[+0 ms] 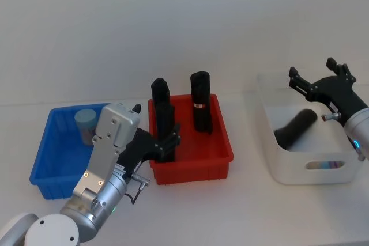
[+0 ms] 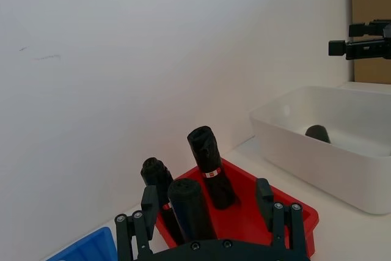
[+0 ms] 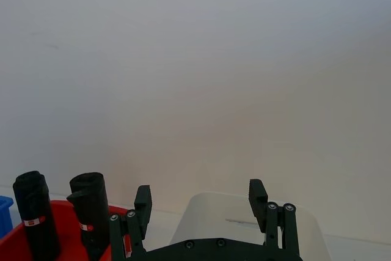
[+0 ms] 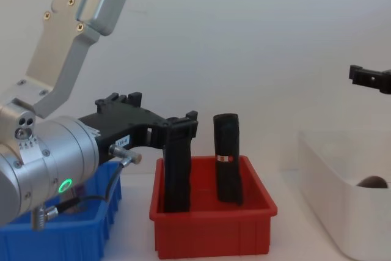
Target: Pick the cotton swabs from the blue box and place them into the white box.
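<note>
Left gripper (image 1: 167,142), fingers spread and empty, hangs at the red bin's (image 1: 222,155) near-left edge. I judge pickup pending: the cotton swabs jar (image 1: 86,124) stands in the blue box (image 1: 49,156); I must swing left and descend. Right gripper (image 1: 314,84), also spread, waits above the white box (image 1: 288,168).

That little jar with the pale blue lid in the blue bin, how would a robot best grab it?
Probably from straight above. The cotton swabs jar stands upright in the blue box, near its back wall, with its round lid facing up. The box walls block a sideways approach, so open fingers would likely drop over the lid and close on the jar's round sides. The open left gripper is nearest.
</note>
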You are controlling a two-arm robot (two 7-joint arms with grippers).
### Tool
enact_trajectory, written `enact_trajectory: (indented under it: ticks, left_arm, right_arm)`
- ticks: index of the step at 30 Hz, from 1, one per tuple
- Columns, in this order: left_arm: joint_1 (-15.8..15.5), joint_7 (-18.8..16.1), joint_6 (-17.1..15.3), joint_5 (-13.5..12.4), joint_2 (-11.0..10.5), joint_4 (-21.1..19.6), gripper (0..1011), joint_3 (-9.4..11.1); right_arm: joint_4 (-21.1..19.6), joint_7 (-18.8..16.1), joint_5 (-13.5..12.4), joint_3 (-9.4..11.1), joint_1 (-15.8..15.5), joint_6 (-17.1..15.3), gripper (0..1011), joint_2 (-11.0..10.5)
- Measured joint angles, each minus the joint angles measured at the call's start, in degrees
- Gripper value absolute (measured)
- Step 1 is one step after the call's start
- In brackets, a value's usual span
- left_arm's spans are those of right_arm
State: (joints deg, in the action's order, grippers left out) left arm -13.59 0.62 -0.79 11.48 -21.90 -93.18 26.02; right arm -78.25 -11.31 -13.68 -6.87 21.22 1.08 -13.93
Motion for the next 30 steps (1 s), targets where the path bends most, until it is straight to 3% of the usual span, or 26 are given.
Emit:
enact_trajectory:
  ticks: [30]
  left_arm:
    - [0.00, 0.00, 0.00, 0.00, 0.00, 0.00, 1004, 0.00]
  right_arm:
    - [-0.58, -0.77, -0.54, 0.31, -0.34, 0.44, 1002, -0.30]
